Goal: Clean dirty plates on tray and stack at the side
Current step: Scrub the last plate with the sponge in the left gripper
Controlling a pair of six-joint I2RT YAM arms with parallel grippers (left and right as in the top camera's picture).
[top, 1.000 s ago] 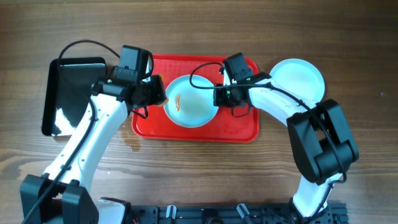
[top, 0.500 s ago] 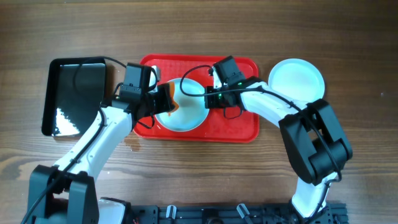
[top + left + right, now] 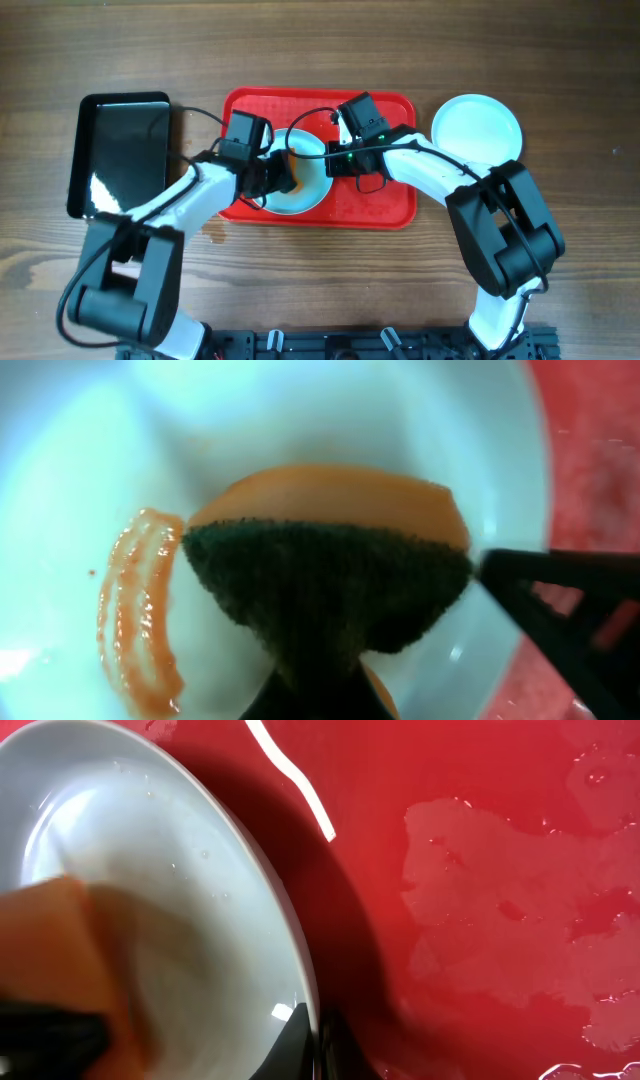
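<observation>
A pale mint-white plate [image 3: 305,175] lies on the red tray [image 3: 375,205]. It carries an orange sauce smear [image 3: 135,610]. My left gripper [image 3: 280,175] is shut on an orange sponge with a dark green scrub face [image 3: 330,580], which rests on the plate just right of the smear. My right gripper [image 3: 333,160] is shut on the plate's right rim [image 3: 305,990], one finger inside and one outside. The sponge also shows in the right wrist view [image 3: 70,960]. A clean plate [image 3: 477,127] lies on the table right of the tray.
A glossy black tray [image 3: 118,150] lies on the wooden table left of the red tray. Water patches [image 3: 500,900] wet the red tray's surface to the right of the plate. A small wet patch [image 3: 212,228] is on the table near the tray's front left corner.
My left gripper has moved right with the sponge onto the plate. My right gripper has shifted slightly left, and the plate with it.
</observation>
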